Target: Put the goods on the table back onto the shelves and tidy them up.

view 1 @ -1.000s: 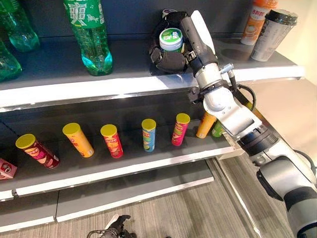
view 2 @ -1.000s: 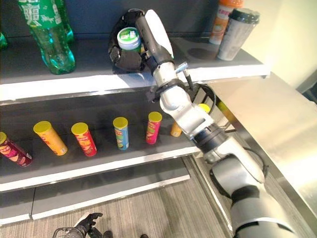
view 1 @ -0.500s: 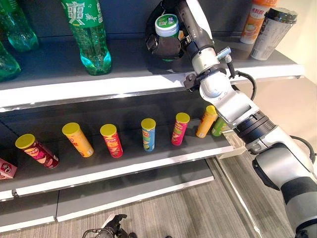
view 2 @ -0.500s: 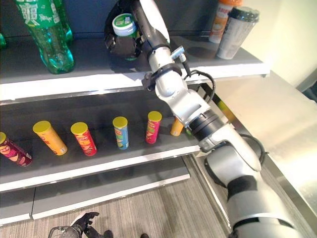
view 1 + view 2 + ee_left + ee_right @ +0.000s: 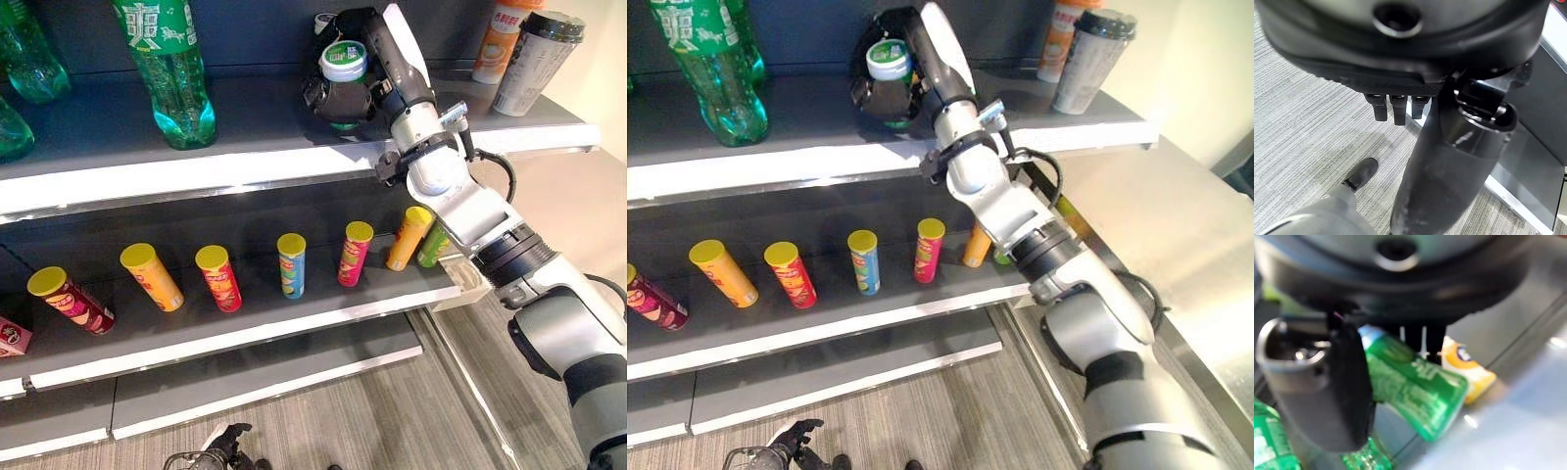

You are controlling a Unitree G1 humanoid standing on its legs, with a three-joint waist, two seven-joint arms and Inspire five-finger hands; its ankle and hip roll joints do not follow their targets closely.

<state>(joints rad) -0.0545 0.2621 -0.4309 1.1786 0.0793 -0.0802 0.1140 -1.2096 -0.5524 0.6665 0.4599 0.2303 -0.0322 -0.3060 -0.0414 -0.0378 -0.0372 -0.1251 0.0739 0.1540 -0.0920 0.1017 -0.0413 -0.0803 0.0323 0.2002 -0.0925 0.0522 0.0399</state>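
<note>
The right hand (image 5: 345, 96) grips a green can (image 5: 342, 70) over the top shelf (image 5: 255, 122), fingers (image 5: 1422, 340) wrapped round it, cap up.

Seven snack tubes stand in a row on the shelf below the right hand (image 5: 333, 98): a maroon one (image 5: 67, 300), a yellow one (image 5: 152, 277), a red one (image 5: 217, 278), a blue one (image 5: 290, 265), a pink one (image 5: 353, 254), an orange one (image 5: 407, 238) and a green one (image 5: 432, 247) half hidden behind it. One green can (image 5: 343, 63) sits inside the hand's curled fingers. Three green bottles show to the hand's left on the same shelf: the nearest (image 5: 168, 70), and two at the edge (image 5: 34, 51) (image 5: 10, 129). To the hand's right stand two cups, one orange (image 5: 495, 41) and one dark-lidded (image 5: 535, 61). One red box (image 5: 10, 335) lies to the left of the maroon tube.
</note>
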